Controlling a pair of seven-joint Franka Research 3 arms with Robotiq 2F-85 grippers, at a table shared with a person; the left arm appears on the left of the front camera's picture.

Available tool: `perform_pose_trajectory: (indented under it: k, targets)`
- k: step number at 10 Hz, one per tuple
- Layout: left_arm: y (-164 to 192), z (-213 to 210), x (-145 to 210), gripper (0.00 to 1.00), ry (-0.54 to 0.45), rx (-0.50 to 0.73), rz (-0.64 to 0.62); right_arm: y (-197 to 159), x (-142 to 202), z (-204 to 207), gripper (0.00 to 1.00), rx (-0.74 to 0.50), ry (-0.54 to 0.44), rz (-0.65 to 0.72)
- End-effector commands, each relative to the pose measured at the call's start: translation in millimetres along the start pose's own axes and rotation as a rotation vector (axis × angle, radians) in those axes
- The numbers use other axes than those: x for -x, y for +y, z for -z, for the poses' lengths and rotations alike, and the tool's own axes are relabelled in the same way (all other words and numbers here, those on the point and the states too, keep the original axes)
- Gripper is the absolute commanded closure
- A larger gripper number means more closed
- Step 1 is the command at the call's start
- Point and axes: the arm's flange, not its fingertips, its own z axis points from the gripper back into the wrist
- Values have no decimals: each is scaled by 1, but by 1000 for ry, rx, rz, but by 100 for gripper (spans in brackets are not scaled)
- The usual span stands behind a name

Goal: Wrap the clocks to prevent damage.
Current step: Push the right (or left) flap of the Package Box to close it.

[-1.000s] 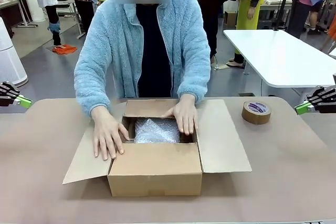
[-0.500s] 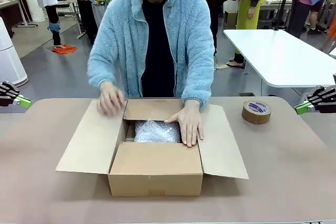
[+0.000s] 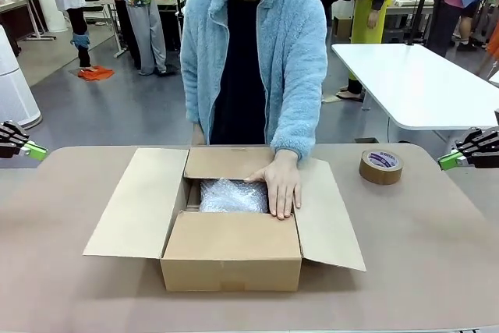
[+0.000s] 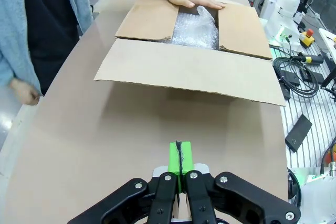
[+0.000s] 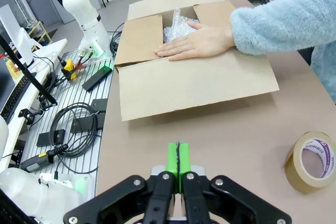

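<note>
While the person's hand (image 3: 282, 185) lay on the cardboard box (image 3: 231, 259), left end effector (image 3: 31, 150) and right end effector (image 3: 448, 160) were closed, empty. Bubble-wrapped clocks (image 3: 232, 195) sat in the box, well ahead of both. Best call, I'd judge, was keeping clear until that hand lifted, then moving in slowly.

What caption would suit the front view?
A person's hand rests on the open cardboard box holding the bubble-wrapped clocks, tape roll nearby, left gripper and right gripper shut at the table's sides.
</note>
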Motion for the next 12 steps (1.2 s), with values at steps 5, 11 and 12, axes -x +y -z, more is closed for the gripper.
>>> perform_pose_trajectory:
  k: [5, 11, 12]
  targets:
    - [8, 52, 22, 100, -108, 55, 144, 0, 0, -1, 99, -5, -14, -1]
    - [-9, 116, 32, 100, -15, 109, 154, 0, 0, -1, 99, -5, -14, -1]
    - [-8, 122, 36, 100, 3, 123, 143, 0, 0, -1, 99, -5, -14, -1]
